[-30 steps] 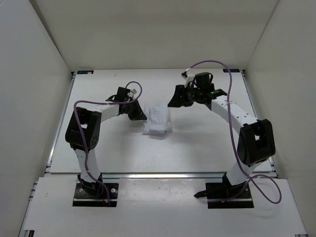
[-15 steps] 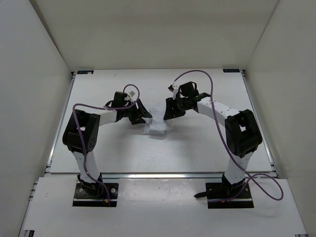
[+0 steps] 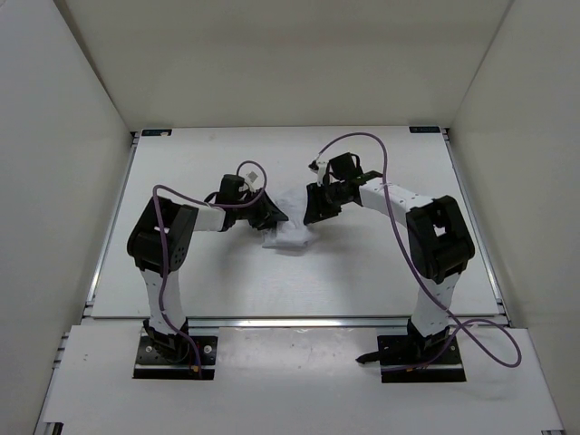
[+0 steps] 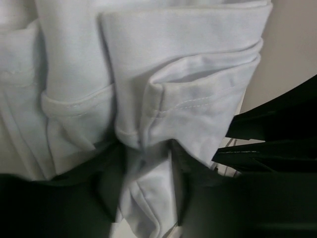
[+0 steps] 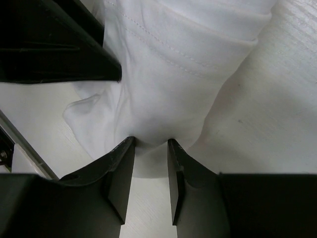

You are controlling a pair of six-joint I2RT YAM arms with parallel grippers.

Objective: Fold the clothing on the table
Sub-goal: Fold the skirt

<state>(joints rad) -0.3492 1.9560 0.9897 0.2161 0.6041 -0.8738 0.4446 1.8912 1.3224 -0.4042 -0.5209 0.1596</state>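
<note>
At mid-frame of the top view, the left gripper is part open around a fold of clothing, grip unclear. The right gripper is narrowly open, tips touching the clothing's edge on the table.

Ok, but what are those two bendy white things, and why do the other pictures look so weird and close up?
Those are two robot arms bolted to a white table. The big picture looks down from above. Each arm ends in a two-finger pincher: the left gripper and the right gripper. The close-ups come from little cameras on the wrists, so you see the black fingers up close. Between the arms lies the clothing, a small wrinkled white garment to be folded. A fold of it sits between the left fingers; I can't tell if they pinch it. The right fingers stand apart, with the cloth's edge at their tips.
</note>
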